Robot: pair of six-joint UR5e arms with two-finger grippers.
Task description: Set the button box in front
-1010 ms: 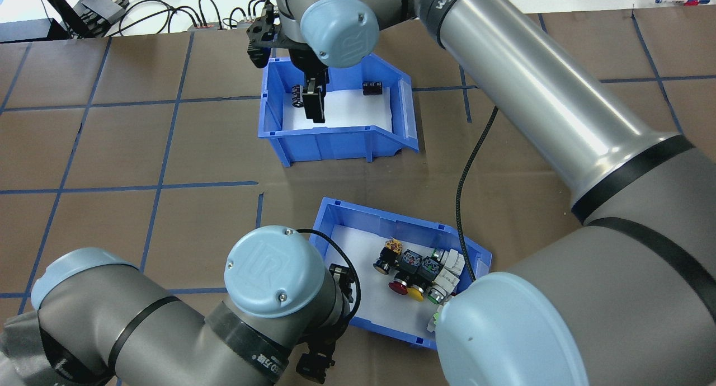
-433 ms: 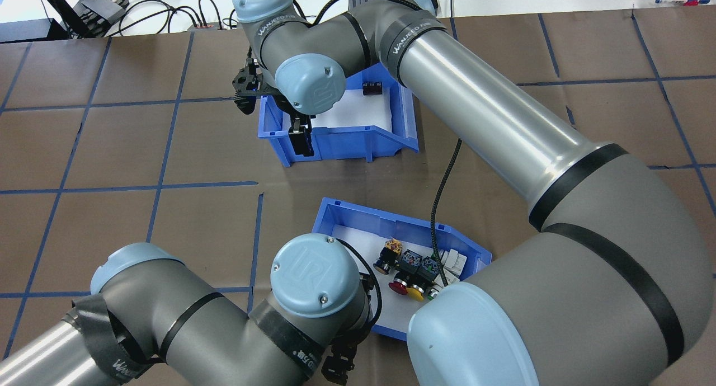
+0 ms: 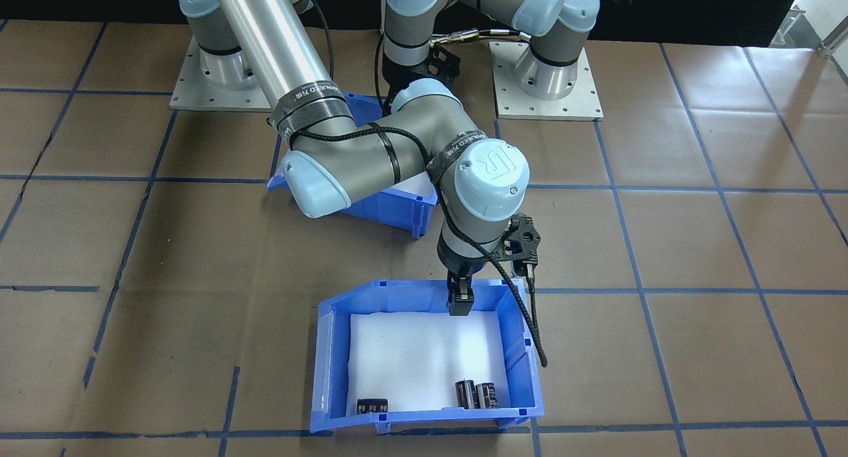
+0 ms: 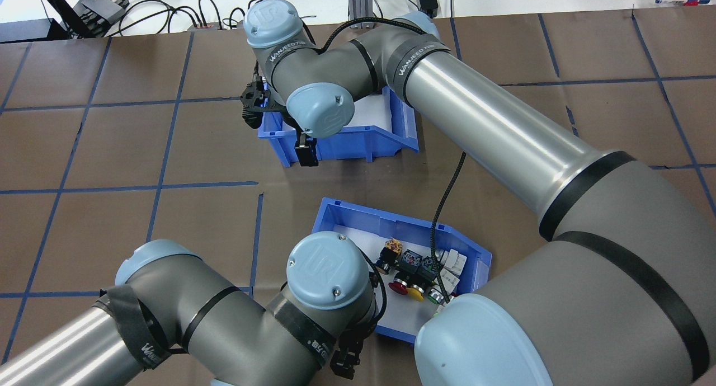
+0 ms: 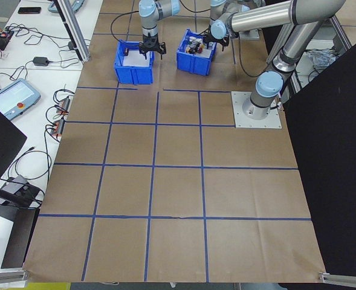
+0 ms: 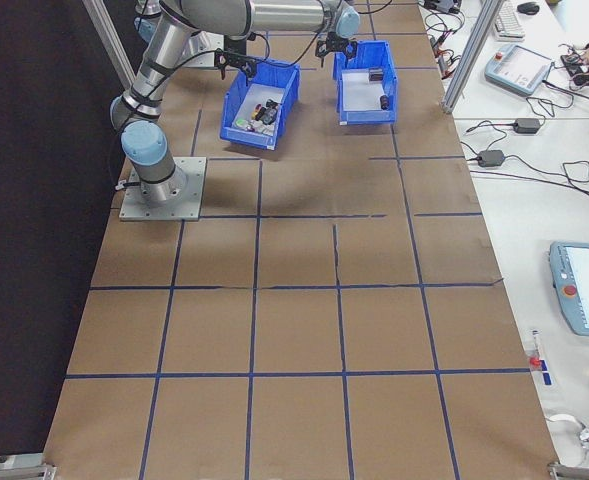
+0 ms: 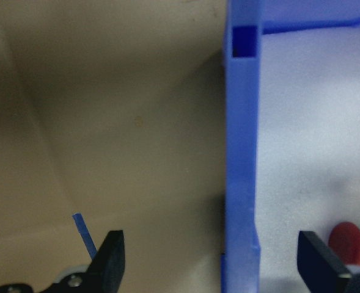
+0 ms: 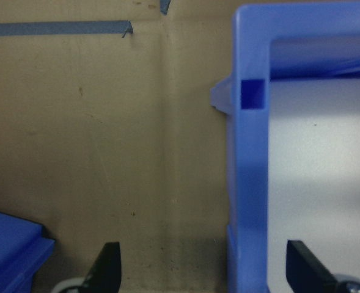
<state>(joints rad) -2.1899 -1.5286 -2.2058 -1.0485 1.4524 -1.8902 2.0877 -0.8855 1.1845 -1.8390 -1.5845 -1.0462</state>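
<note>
L gripper (image 7: 210, 259) wide open, straddling side wall of blue plastic button box (image 4: 358, 215), nearest robot. R gripper (image 8: 204, 265) likewise open astride wall of other blue bin (image 4: 386, 137).

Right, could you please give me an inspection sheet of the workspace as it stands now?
Surface: table covered in brown paper with a blue tape grid.
Job's things: button box on the robot's side, push buttons clustered inside.
Clutter: second blue bin on the far side, holding a few dark cylinders.
Grippers: left gripper open, astride a wall of the button box; right gripper open, astride a wall of the second blue bin.
Cables: black cable hangs from the right arm over the button box.
Surroundings: wires and devices on the white bench; teach pendant.
</note>
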